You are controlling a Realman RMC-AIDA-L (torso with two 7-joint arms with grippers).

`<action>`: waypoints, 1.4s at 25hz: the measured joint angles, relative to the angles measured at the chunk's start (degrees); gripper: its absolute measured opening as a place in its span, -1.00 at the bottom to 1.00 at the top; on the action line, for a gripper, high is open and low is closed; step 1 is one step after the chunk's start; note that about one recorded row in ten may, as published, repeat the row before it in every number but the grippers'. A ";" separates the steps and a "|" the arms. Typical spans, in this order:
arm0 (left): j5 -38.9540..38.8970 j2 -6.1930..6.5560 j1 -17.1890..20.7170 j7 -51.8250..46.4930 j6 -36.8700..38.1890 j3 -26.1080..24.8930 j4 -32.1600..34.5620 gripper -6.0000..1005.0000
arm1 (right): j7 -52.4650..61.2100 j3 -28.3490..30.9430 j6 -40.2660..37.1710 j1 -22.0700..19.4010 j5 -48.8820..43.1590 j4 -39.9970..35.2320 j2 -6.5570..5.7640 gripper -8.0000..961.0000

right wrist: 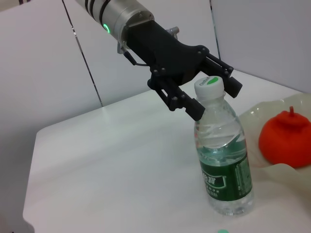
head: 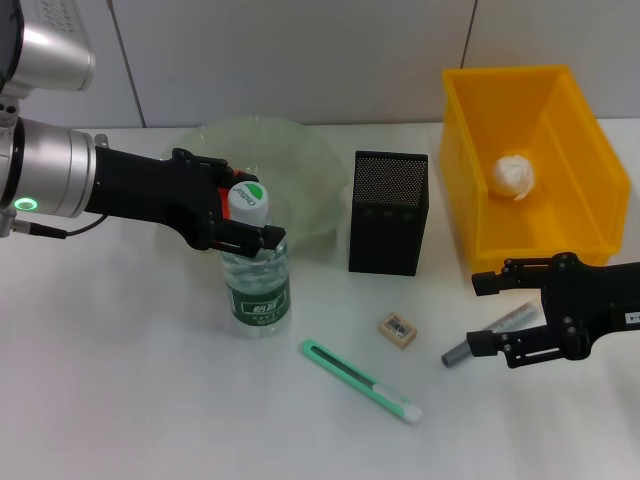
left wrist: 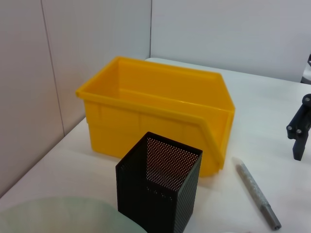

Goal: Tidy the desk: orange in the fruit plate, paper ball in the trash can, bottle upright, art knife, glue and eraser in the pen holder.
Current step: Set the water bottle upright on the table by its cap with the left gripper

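The water bottle (head: 257, 290) stands upright on the table in front of the glass fruit plate (head: 300, 160). My left gripper (head: 250, 207) is open, with a jaw on either side of the bottle's white cap (right wrist: 209, 86). The orange (right wrist: 284, 138) lies in the plate. The paper ball (head: 514, 175) is in the yellow trash can (head: 590, 160). My right gripper (head: 482, 314) is open well above the grey glue stick (head: 500, 330). The eraser (head: 397, 329) and the green art knife (head: 360, 382) lie on the table in front of the black mesh pen holder (head: 390, 212).
The pen holder (left wrist: 160, 189) stands between the plate and the trash can (left wrist: 155, 111), and it looks empty in the left wrist view. The glue stick (left wrist: 257, 194) lies just in front of the can. A wall runs behind the table.
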 joint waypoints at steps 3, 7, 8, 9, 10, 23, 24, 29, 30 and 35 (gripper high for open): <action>0.01 0.04 -0.02 -0.06 -0.26 0.03 -0.16 0.45 | 0.00 0.00 0.00 -0.08 0.00 0.01 0.00 0.74; 0.01 0.18 -0.02 -0.36 -0.30 -0.16 -0.17 0.41 | 0.00 0.00 0.01 -0.10 0.00 0.01 0.00 0.74; 0.01 0.19 -0.01 -0.40 -0.31 -0.28 -0.17 0.40 | 0.00 0.00 0.01 -0.10 0.00 0.01 0.00 0.74; 0.01 0.21 0.01 -0.42 -0.31 -0.37 -0.17 0.38 | 0.00 0.00 0.01 -0.10 0.00 0.01 0.00 0.74; 0.01 0.23 0.02 -0.44 -0.32 -0.41 -0.17 0.37 | 0.00 0.00 0.01 -0.09 0.00 0.01 0.00 0.74; 0.04 0.47 0.01 -0.51 0.04 -0.43 -0.16 0.06 | 0.00 0.00 0.00 -0.07 0.00 0.01 0.09 0.74; 0.04 0.47 0.01 -0.51 0.04 -0.43 -0.16 0.00 | 0.00 0.00 0.00 -0.07 0.00 0.01 0.08 0.74; -0.42 0.98 0.20 -0.58 1.98 -1.24 0.53 -0.10 | 0.00 -0.01 0.08 -0.07 0.00 0.05 0.04 0.74; -0.44 1.10 0.25 -0.61 2.44 -1.74 0.67 -0.09 | 0.00 0.00 0.10 -0.07 0.00 0.06 0.03 0.74; -0.53 1.67 1.18 -0.69 6.32 -6.61 2.31 -0.08 | 0.00 0.00 0.23 -0.07 0.00 0.10 0.00 0.74</action>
